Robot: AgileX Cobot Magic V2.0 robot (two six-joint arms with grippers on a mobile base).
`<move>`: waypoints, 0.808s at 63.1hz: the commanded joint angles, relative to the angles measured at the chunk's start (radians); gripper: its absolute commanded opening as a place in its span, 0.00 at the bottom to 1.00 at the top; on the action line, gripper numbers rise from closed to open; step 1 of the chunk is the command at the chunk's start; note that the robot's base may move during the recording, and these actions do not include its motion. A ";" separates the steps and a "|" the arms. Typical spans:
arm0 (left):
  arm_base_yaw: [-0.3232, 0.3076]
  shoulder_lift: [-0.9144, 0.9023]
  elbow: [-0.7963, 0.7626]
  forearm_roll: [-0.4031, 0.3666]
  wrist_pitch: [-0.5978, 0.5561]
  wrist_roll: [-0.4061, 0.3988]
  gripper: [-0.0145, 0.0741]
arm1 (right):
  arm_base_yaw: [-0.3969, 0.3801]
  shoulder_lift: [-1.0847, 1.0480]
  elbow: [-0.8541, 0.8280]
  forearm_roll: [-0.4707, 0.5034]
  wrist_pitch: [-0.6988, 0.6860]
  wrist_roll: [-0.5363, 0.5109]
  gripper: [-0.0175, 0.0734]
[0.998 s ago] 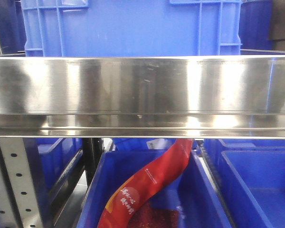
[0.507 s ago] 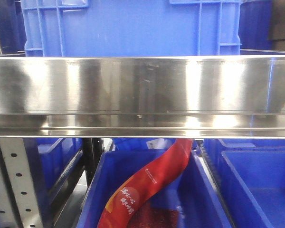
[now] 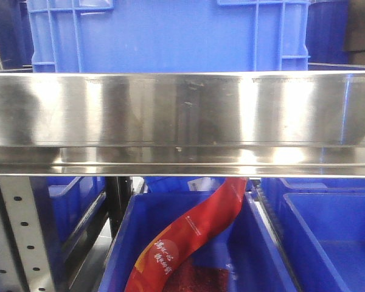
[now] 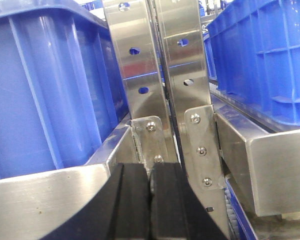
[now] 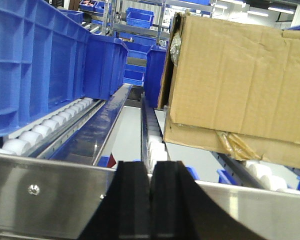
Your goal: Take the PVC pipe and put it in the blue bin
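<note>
Left pincer [image 4: 151, 200] clenched, empty, facing steel uprights [image 4: 160, 75] between blue bins [image 4: 45, 90]. Right pincer [image 5: 150, 195] clenched, empty, over a roller lane [image 5: 65, 117] beside a cardboard box [image 5: 235, 85]. Front view: steel rail [image 3: 182, 115], bin [image 3: 170, 36] above, red bag [image 3: 188, 237] in a lower bin. PVC pipe not visible anywhere.

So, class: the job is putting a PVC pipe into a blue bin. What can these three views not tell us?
- PVC pipe: in no view.
- Red bag: front view, top behind the steel rail, bottom cut off.
- Upper blue bin: front view, contents hidden by its wall.
- Cardboard box: right wrist view, closed, cropped.
- Left gripper and right gripper: shut, fingertips only.
</note>
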 commanded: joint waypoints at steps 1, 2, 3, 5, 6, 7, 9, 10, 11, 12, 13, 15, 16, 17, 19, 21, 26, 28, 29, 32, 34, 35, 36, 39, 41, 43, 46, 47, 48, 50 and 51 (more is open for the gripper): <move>-0.006 -0.003 0.002 0.001 -0.018 -0.007 0.04 | -0.005 -0.003 0.002 0.010 0.001 0.020 0.01; -0.006 -0.003 0.002 0.001 -0.018 -0.007 0.04 | -0.005 -0.003 0.002 0.010 0.001 0.020 0.01; -0.006 -0.003 0.002 0.001 -0.018 -0.007 0.04 | -0.005 -0.003 0.002 0.010 0.003 0.020 0.01; -0.006 -0.003 0.002 0.001 -0.018 -0.007 0.04 | -0.005 -0.003 0.002 0.010 0.005 0.020 0.01; -0.006 -0.003 0.002 0.001 -0.018 -0.007 0.04 | -0.005 -0.003 0.002 0.010 0.005 0.020 0.01; -0.006 -0.003 0.002 0.001 -0.018 -0.007 0.04 | -0.005 -0.003 0.002 0.007 0.005 0.020 0.01; -0.006 -0.003 0.002 0.001 -0.018 -0.007 0.04 | -0.005 -0.003 0.002 0.003 0.010 0.020 0.01; -0.006 -0.003 0.002 0.001 -0.018 -0.007 0.04 | -0.005 -0.003 0.002 0.000 0.010 0.020 0.01; -0.006 -0.003 0.002 0.001 -0.018 -0.007 0.04 | -0.005 -0.003 0.002 -0.002 0.010 0.020 0.01; -0.006 -0.003 0.002 0.001 -0.018 -0.007 0.04 | -0.005 -0.003 0.002 -0.002 0.010 0.020 0.01; -0.006 -0.003 0.002 0.001 -0.018 -0.007 0.04 | -0.005 -0.003 0.002 -0.002 0.010 0.020 0.01; -0.006 -0.003 0.002 0.001 -0.018 -0.007 0.04 | -0.005 -0.003 0.002 -0.002 0.010 0.020 0.01; -0.006 -0.003 0.002 0.001 -0.018 -0.007 0.04 | -0.005 -0.003 0.002 -0.002 0.010 0.020 0.01; -0.006 -0.003 0.002 0.001 -0.018 -0.007 0.04 | -0.005 -0.003 0.002 -0.002 0.010 0.020 0.01; -0.006 -0.003 0.002 0.001 -0.018 -0.007 0.04 | -0.005 -0.003 0.002 -0.002 0.010 0.020 0.01; -0.006 -0.003 0.002 0.001 -0.018 -0.007 0.04 | -0.005 -0.003 0.002 -0.002 0.010 0.020 0.01; -0.006 -0.003 0.002 0.001 -0.018 -0.007 0.04 | -0.005 -0.003 0.002 -0.002 0.010 0.020 0.01; -0.006 -0.003 0.002 0.001 -0.018 -0.007 0.04 | -0.005 -0.003 0.002 -0.002 0.010 0.020 0.01; -0.006 -0.003 0.002 0.001 -0.018 -0.007 0.04 | -0.005 -0.003 0.002 -0.002 0.010 0.020 0.01; -0.006 -0.003 0.002 0.001 -0.018 -0.007 0.04 | -0.005 -0.003 0.002 -0.002 0.010 0.020 0.01; -0.006 -0.003 0.002 0.001 -0.018 -0.007 0.04 | -0.005 -0.003 0.002 -0.002 0.010 0.020 0.01; -0.006 -0.003 0.002 0.001 -0.018 -0.007 0.04 | -0.005 -0.003 0.002 -0.002 0.010 0.020 0.01; -0.006 -0.003 0.002 0.001 -0.018 -0.007 0.04 | -0.005 -0.003 0.002 -0.002 0.010 0.020 0.01; -0.006 -0.003 0.002 0.001 -0.018 -0.007 0.04 | -0.005 -0.003 0.002 -0.002 0.010 0.020 0.01; -0.006 -0.003 0.002 0.001 -0.018 -0.007 0.04 | -0.005 -0.003 0.002 -0.002 0.010 0.020 0.01; -0.006 -0.003 0.002 0.001 -0.018 -0.007 0.04 | -0.005 -0.003 0.002 -0.002 0.010 0.020 0.01; -0.006 -0.003 0.002 0.001 -0.018 -0.007 0.04 | -0.005 -0.003 0.002 -0.002 0.010 0.020 0.01; -0.006 -0.003 0.002 0.001 -0.018 -0.007 0.04 | -0.005 -0.003 0.002 -0.002 0.010 0.020 0.01; -0.006 -0.003 0.002 0.001 -0.018 -0.007 0.04 | -0.005 -0.003 0.002 -0.002 0.010 0.020 0.01; -0.006 -0.003 0.002 0.001 -0.018 -0.007 0.04 | -0.005 -0.003 0.002 -0.002 0.010 0.020 0.01; -0.006 -0.003 0.002 0.001 -0.018 -0.007 0.04 | -0.005 -0.003 0.002 -0.002 0.010 0.020 0.01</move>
